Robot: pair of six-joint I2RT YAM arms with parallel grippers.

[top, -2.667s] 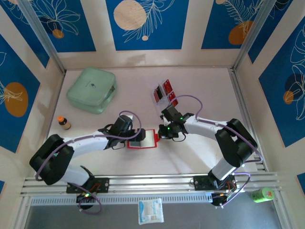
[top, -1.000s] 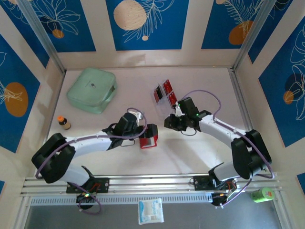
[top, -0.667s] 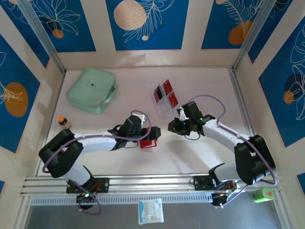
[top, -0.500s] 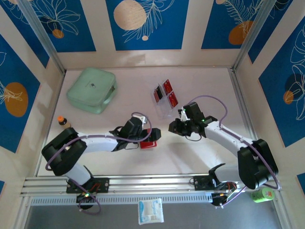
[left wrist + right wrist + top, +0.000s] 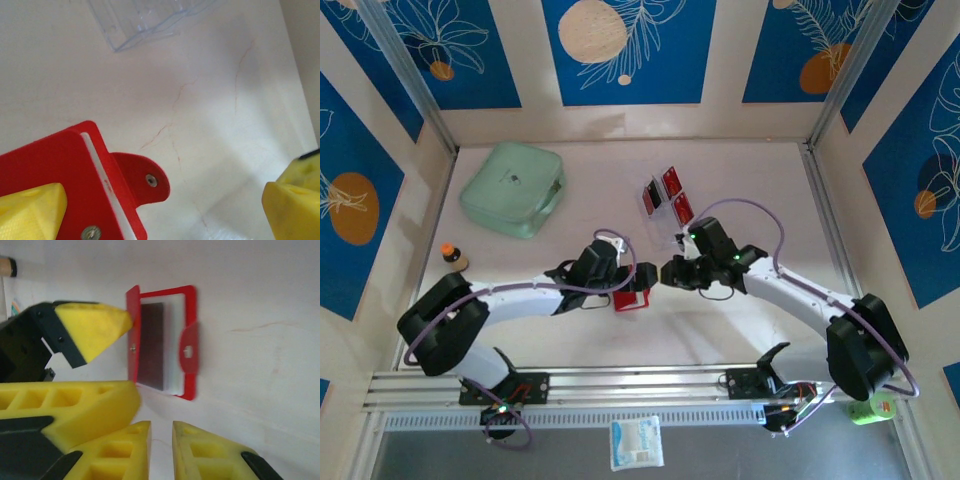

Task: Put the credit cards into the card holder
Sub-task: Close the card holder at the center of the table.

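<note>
1. Red card holder (image 5: 188, 347) lies half-open on the desk (image 5: 750, 180), roughly in the middle between the two arms, with its clasp tab sticking out to one side.
2. Left gripper (image 5: 162, 207) is spread as wide as it goes. One yellow finger (image 5: 92, 326) hovers over the holder's edge and the other hangs over bare desk. My read: it's open above the thing, not holding it down.
3. Right gripper (image 5: 161, 436) hovers just beside the holder, fingers nearly pressed together with only a slim gap. I can't see anything in that gap, so it looks empty-handed rather than carrying a card.
4. Dark panel (image 5: 151, 345) inside the holder could be a card already slotted, or it could just be the lining. Can't tell tbh.
5. Credit cards (image 5: 671, 184) (red with dark bits) stand in a clear plastic rack (image 5: 150, 22) just behind the holder, toward the back wall. Guessing the right arm has to go there for the next one.
6. Other stuff: a mint-green case (image 5: 512, 187) back left and a small bottle (image 5: 452, 257) by the left wall, both well apart from the action. The real obstacle looks like that left finger hovering right over the holder, plus the two grippers being so near each other.
</note>
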